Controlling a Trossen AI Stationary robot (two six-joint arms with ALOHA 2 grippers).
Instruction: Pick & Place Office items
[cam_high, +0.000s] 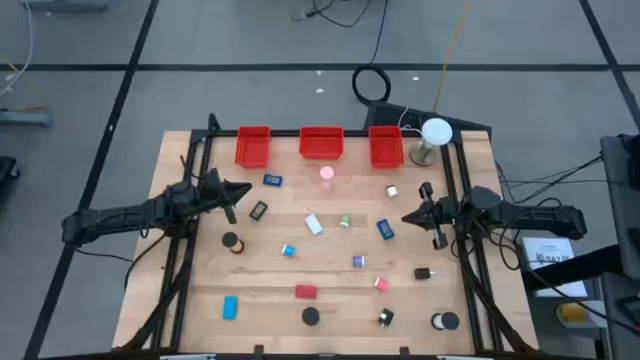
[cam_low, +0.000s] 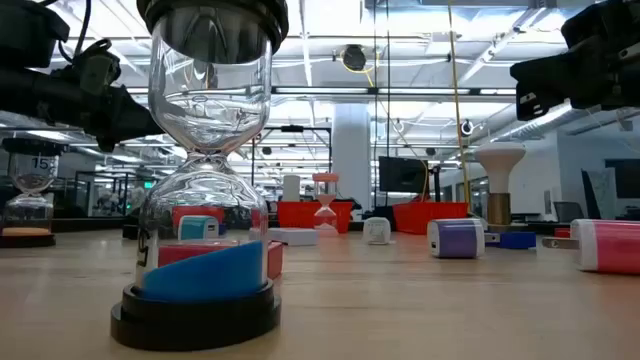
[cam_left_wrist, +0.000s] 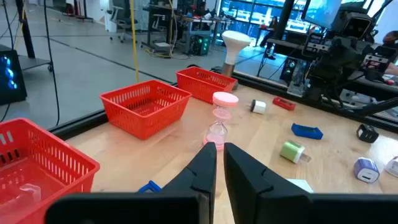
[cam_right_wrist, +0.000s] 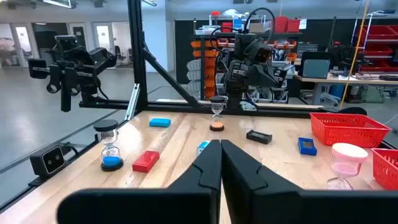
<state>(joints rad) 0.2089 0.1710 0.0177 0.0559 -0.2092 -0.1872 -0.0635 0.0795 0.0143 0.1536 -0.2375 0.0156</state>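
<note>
- High view: the small mixed office items, like the pink-capped sand timer (cam_high: 327, 177) and the flat red block (cam_high: 306, 292), are scattered over the wooden surface (cam_high: 260, 270). None is in the three red mesh bins (cam_high: 319, 144) at the far edge, so sorting looks barely begun. Both arms wait at the sides.
- Low view: a blue-sand hourglass (cam_low: 205, 170) stands upright right up close.
- Left wrist view: left gripper (cam_left_wrist: 219, 155) jaws nearly pressed together, holding nothing, aimed at the pink timer.
- Right wrist view: right gripper (cam_right_wrist: 220, 149) jaws closed too, empty.
</note>
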